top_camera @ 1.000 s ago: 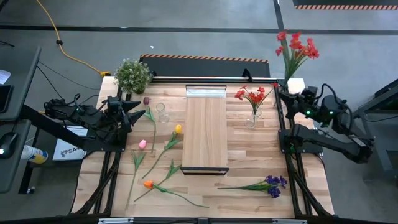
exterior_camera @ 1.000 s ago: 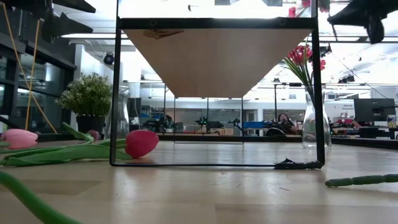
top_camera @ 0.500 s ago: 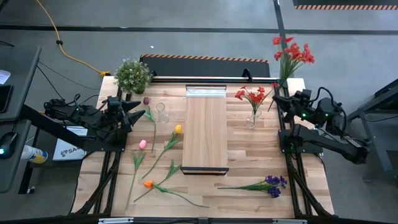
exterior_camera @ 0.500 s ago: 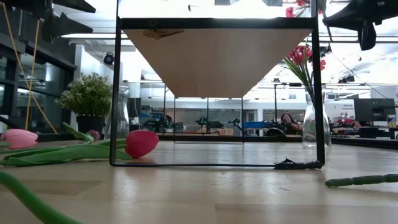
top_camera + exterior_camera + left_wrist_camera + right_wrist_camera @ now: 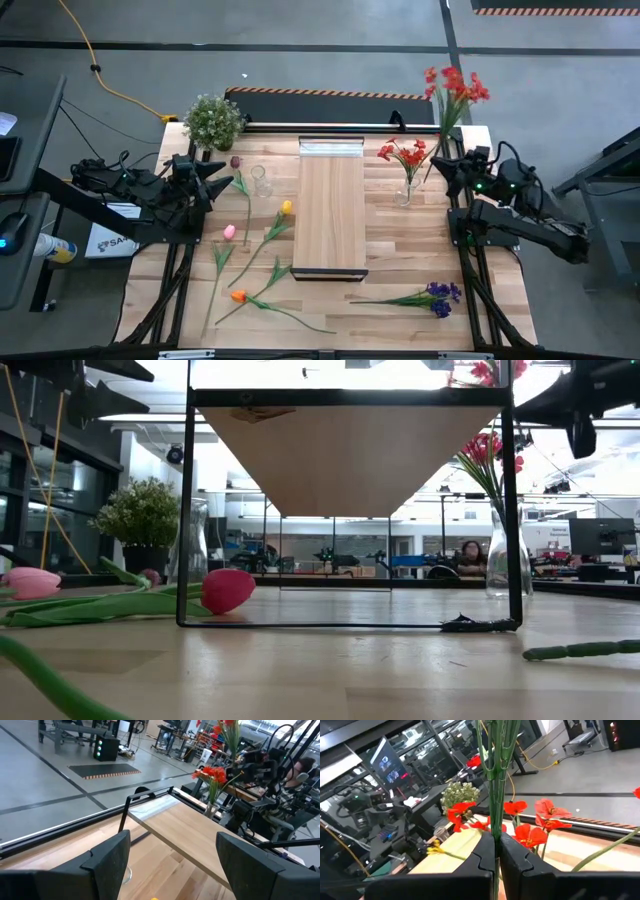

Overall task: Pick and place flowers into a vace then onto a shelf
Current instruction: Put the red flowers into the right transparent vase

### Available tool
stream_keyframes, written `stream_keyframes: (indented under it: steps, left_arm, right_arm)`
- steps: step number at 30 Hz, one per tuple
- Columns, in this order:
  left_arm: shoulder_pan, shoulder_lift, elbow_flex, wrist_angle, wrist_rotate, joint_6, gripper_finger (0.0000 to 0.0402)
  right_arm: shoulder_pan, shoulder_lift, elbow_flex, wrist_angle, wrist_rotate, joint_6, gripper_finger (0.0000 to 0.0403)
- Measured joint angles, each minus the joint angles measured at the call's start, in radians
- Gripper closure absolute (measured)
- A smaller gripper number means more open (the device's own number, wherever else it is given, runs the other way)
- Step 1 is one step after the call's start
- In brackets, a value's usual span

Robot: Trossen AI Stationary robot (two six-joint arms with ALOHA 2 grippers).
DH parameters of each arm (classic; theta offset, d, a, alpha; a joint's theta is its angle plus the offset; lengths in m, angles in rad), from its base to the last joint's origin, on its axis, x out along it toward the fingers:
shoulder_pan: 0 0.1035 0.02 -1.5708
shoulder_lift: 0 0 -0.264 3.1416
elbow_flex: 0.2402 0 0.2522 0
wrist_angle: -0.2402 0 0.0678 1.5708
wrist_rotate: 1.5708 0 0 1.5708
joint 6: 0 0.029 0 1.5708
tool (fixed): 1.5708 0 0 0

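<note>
The right gripper (image 5: pixel 496 857) has its two dark fingers pressed together on the green stems of a bunch of red artificial flowers (image 5: pixel 453 88), whose heads stand beyond the table's far right corner in the high view. The gripper (image 5: pixel 447 166) sits near the right edge of the light plank table (image 5: pixel 400 250), just beside a clear glass vase holding more red flowers (image 5: pixel 406 165). That vase stands on the table, right of the long narrow light-wood shelf (image 5: pixel 331 210) that runs down the table's middle.

The left gripper (image 5: pixel 172 855) waits at the table's left edge with its fingers spread wide and nothing between them. Near it stand an empty clear glass vase (image 5: pixel 260 181) and a bushy pale-green potted plant (image 5: pixel 213 121). Loose stems with maroon, yellow, pink and orange heads (image 5: pixel 250 245) lie on the table left of the shelf, and a purple-headed stem (image 5: pixel 425 297) lies near the front right.
</note>
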Motion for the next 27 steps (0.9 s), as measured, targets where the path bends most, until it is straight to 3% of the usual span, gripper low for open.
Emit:
stream_keyframes:
  steps: [22, 27]
  left_arm:
    - [0.0, 0.0, 0.0, -0.002, -0.002, 0.0, 0.0076]
    - [0.0, 0.0, 0.0, -0.002, -0.003, 0.0, 0.0076]
  right_arm:
    - [0.0, 0.0, -0.031, -0.055, 0.133, -0.032, 0.0403]
    - [0.002, 0.0, -0.108, 0.032, 0.131, 0.003, 0.0403]
